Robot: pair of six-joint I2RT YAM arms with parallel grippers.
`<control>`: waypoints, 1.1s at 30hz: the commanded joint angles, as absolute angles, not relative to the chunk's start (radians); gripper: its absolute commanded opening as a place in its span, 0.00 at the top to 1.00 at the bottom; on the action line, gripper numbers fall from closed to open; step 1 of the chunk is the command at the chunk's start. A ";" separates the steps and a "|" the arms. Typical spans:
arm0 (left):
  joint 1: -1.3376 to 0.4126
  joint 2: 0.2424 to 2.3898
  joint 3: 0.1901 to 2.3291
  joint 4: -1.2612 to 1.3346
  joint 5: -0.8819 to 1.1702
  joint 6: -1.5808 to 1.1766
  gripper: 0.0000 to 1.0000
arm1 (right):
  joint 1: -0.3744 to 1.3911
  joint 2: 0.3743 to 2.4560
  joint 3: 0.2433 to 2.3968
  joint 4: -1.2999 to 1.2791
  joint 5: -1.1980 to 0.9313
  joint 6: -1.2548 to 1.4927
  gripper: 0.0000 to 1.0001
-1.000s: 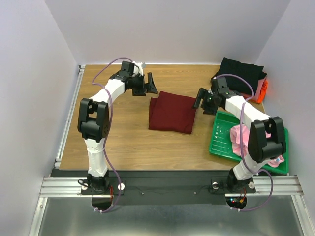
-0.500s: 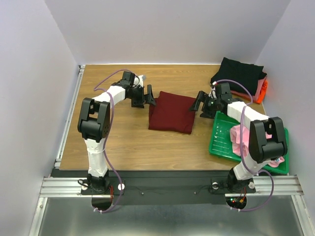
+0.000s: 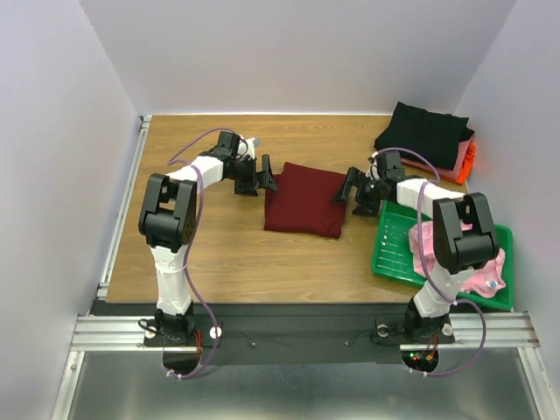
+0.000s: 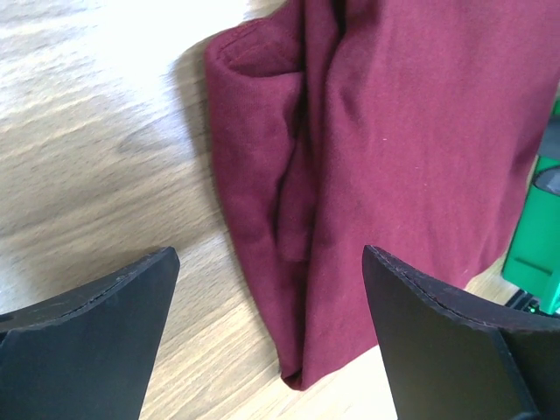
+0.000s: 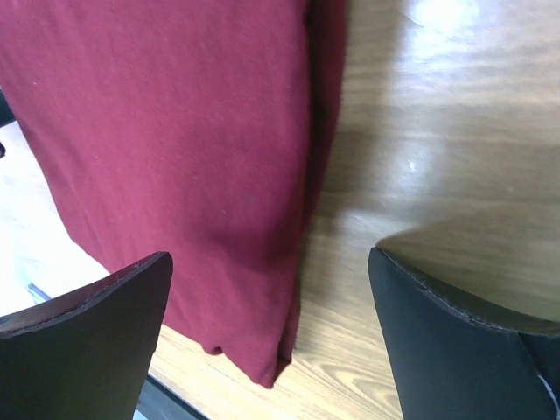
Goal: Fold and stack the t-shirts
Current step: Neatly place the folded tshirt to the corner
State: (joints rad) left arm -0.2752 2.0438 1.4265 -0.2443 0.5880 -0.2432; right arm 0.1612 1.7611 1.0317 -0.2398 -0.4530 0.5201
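The dark maroon t-shirt [image 3: 305,199] lies folded flat on the wooden table [image 3: 219,245]. My left gripper [image 3: 264,178] is open at its left edge, low over the table; the left wrist view shows the shirt's folded edge [image 4: 289,227] between the fingers [image 4: 87,341]. My right gripper [image 3: 347,188] is open at the shirt's right edge; its wrist view shows the cloth edge [image 5: 297,219] between the fingers [image 5: 79,341]. A light pink t-shirt [image 3: 433,245] lies crumpled in the green tray [image 3: 394,249]. A black folded shirt [image 3: 424,131] tops a stack with salmon and orange ones [image 3: 465,157] at the back right.
The green tray sits at the right, close to the right arm. Grey walls close in the table on three sides. Bare wood lies to the left and in front of the maroon shirt.
Both grippers have come down and inward toward the maroon shirt's left and right edges. The shirt has not moved.
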 commanded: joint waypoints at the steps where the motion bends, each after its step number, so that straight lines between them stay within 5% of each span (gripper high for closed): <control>1: -0.279 2.065 1.405 -0.216 0.655 -0.221 0.01 | 0.193 1.815 1.065 -0.199 -0.462 0.500 0.00; 33: -0.337 2.134 1.345 0.034 0.899 -0.413 0.01 | 0.403 2.052 1.298 -0.198 -0.480 0.540 0.00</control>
State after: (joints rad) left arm -0.3141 2.1010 1.3544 0.0181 0.8879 -0.3927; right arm 0.3565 1.9923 1.2953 -0.1699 -0.5171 0.5472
